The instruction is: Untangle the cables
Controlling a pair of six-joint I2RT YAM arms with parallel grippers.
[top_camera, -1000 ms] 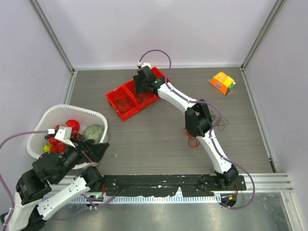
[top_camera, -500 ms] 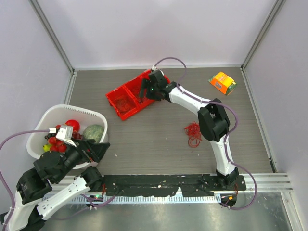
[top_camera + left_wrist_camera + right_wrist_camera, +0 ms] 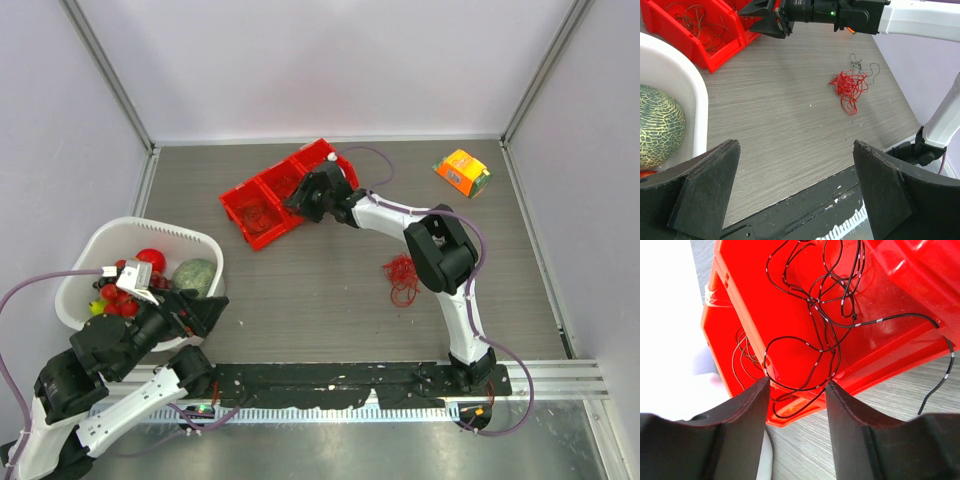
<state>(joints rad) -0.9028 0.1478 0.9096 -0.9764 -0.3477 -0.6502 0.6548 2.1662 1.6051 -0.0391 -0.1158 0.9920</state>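
Observation:
A black cable (image 3: 825, 295) lies in loose loops in one compartment of the red bin (image 3: 900, 270). One loop hangs over the bin's edge between the fingers of my right gripper (image 3: 797, 385). Its jaws stand apart and clamp nothing. From above, the right gripper (image 3: 300, 195) hovers at the bin's (image 3: 240, 225) right part. Another dark cable (image 3: 695, 22) rests in a neighbouring compartment. A red cable clump (image 3: 401, 277) lies on the table beside my right arm, with a thin dark wire (image 3: 860, 65) next to it. My left gripper (image 3: 795, 147) is wide open and empty above the white basket's edge.
A white basket (image 3: 100, 240) with a melon (image 3: 194, 275) and red fruit stands at the left, under my left arm. An orange box (image 3: 462, 172) lies at the back right. The black base rail (image 3: 330, 380) runs along the front.
My right gripper has drawn back a little from the bin's far end towards its near edge, and its jaws have narrowed. The right elbow swung right, uncovering the red clump. The left arm stayed put.

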